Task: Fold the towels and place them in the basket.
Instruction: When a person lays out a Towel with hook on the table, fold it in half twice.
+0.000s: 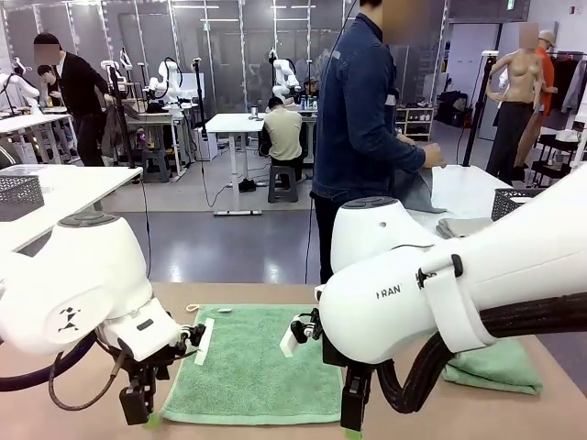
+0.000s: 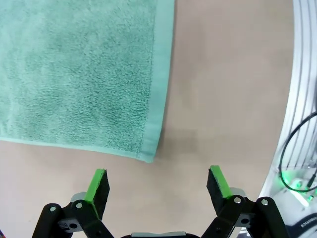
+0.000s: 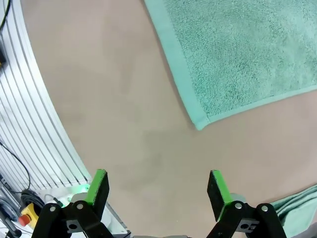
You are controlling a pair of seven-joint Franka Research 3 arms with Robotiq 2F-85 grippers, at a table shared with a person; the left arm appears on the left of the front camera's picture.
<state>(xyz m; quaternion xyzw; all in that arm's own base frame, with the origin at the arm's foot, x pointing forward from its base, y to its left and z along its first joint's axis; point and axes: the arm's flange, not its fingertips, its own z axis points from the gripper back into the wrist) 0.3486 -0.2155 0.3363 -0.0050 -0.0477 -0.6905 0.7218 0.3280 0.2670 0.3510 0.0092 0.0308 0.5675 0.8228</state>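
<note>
Towel (image 1: 252, 362) flat on desk (image 2: 223, 74). Left hand (image 2: 158, 184) and right hand (image 3: 158, 186) both spread wide, empty, one by each near corner, likely lined up to pinch and fold.

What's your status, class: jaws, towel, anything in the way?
Left gripper jaws open, empty. Right gripper same. Towel flat, unfolded, a near corner before each. Nothing in the way.

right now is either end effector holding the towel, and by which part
Nothing is held. The left end effector and the right end effector are both open, each short of a near corner of the spread towel, not touching it.
</note>
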